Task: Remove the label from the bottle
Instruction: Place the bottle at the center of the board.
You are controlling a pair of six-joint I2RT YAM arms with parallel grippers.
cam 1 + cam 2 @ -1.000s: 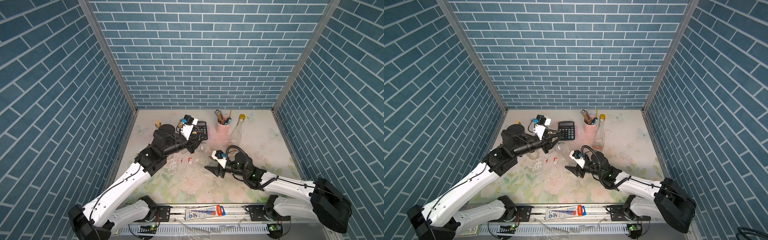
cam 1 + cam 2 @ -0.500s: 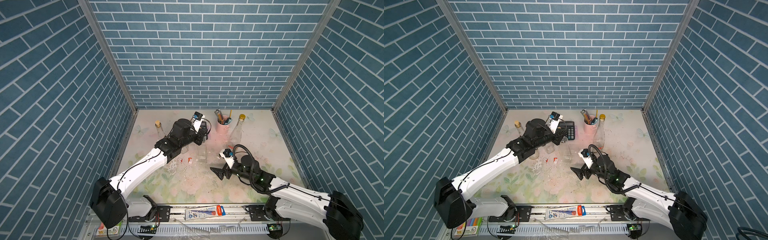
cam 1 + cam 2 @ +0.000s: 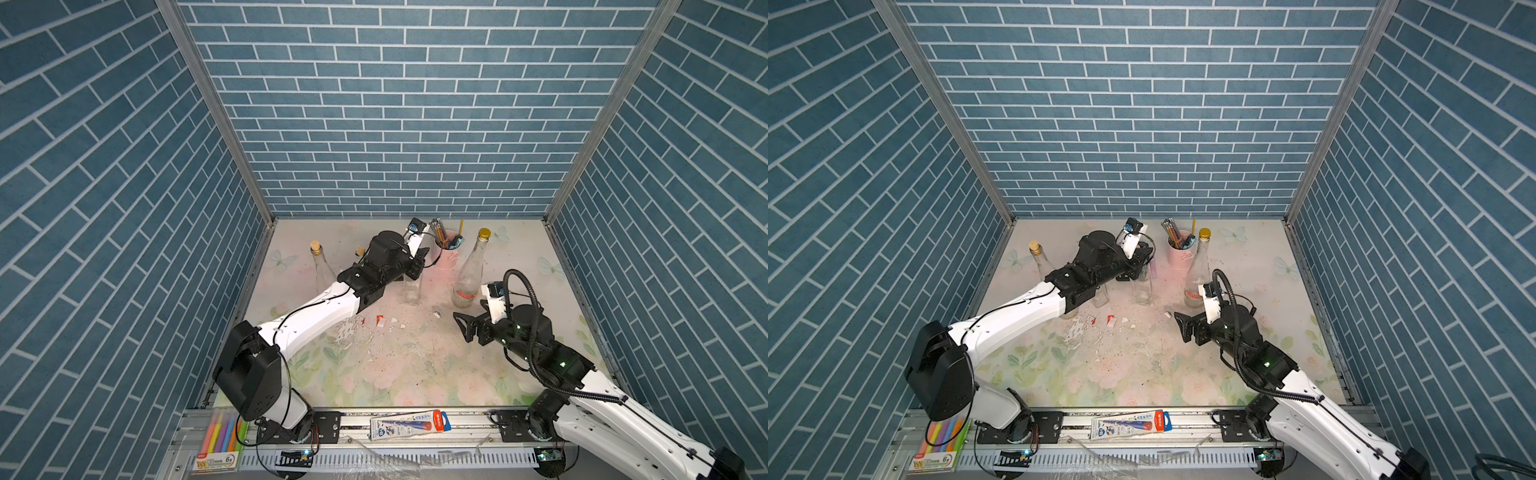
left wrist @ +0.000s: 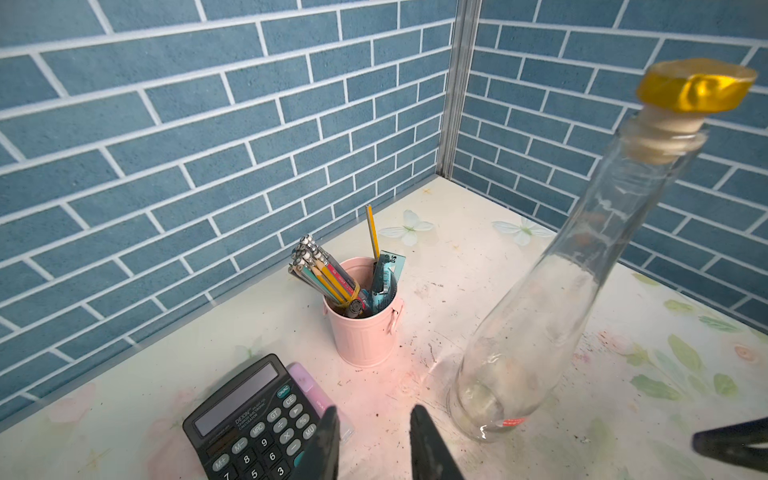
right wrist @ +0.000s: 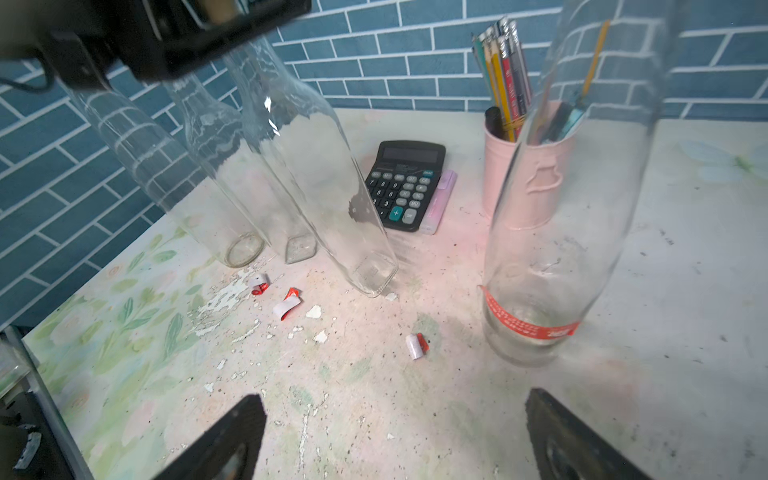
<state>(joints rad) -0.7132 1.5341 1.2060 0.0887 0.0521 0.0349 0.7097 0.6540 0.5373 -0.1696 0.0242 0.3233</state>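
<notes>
Now I see right gripper [image 5: 392, 399] wide near the red-banded clear glass bottle [image 5: 561, 249]; left gripper [image 4: 374, 411] narrowly parted, empty.

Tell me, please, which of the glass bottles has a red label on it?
The gold-capped bottle beside the pink cup: a red label rings its base, while the other three bottles are bare glass.

On the desk [image 3: 415, 374], the capped bottle [image 3: 469, 272] stood just right of the pencil cup [image 3: 448, 254], its label [image 5: 525, 323] around the base. The calculator [image 5: 405, 183] lay left of the cup, behind one of three other bottles [image 5: 311, 178], which stood farther left. Torn scraps [image 5: 286, 306] lay before them. The right pincer [image 3: 462, 329] hovered above the desk just in front of the capped bottle.
</notes>
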